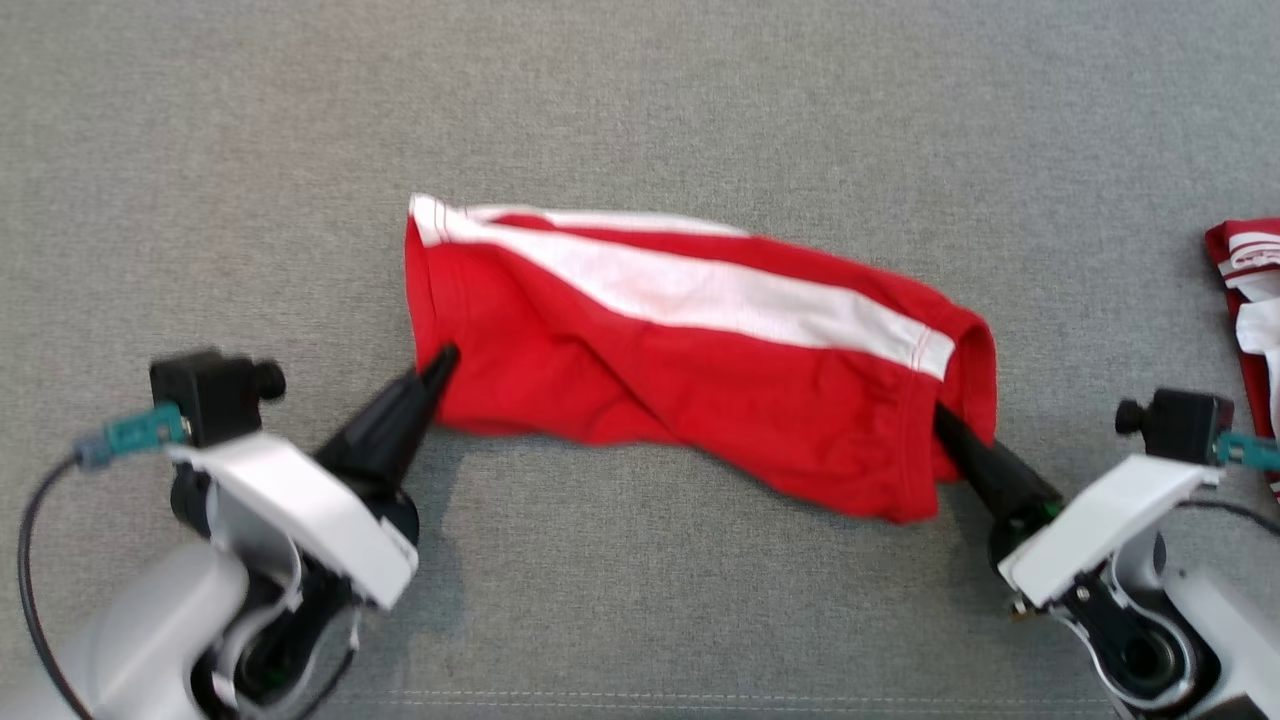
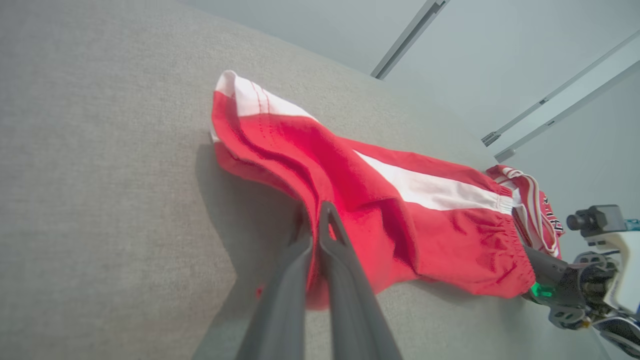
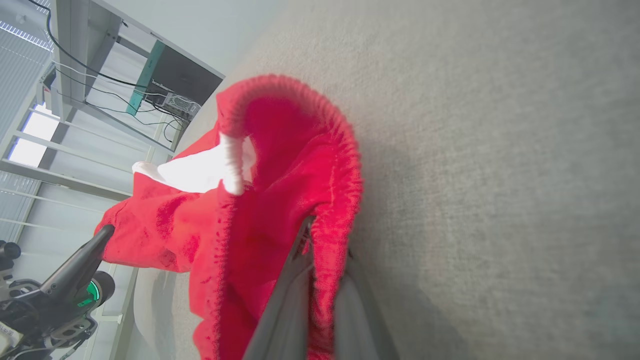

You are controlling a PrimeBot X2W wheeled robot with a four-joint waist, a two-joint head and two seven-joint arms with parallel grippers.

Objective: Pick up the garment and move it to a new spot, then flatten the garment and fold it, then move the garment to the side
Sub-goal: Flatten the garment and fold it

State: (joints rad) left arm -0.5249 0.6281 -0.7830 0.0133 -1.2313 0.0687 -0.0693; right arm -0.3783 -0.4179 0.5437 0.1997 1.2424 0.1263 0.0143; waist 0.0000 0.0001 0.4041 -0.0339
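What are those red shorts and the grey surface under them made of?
Red shorts: soft matte knit, probably cotton jersey, judging by limp wrinkles, stitched hems and a gathered waistband. Grey surface: woven upholstery-like fabric, matte, with a fine flecked weave and a stitched seam.

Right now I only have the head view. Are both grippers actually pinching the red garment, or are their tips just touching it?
Observer: The left wrist view shows the left gripper shut, with a fold of the garment pinched in it.
Operator: And the right one?
Observer: The right gripper is shut on the elastic hem, which passes between its two fingers in the right wrist view.
Operator: Is that end lying flat?
Observer: No. From the right wrist, the hem arches open like a loop beyond the grip.
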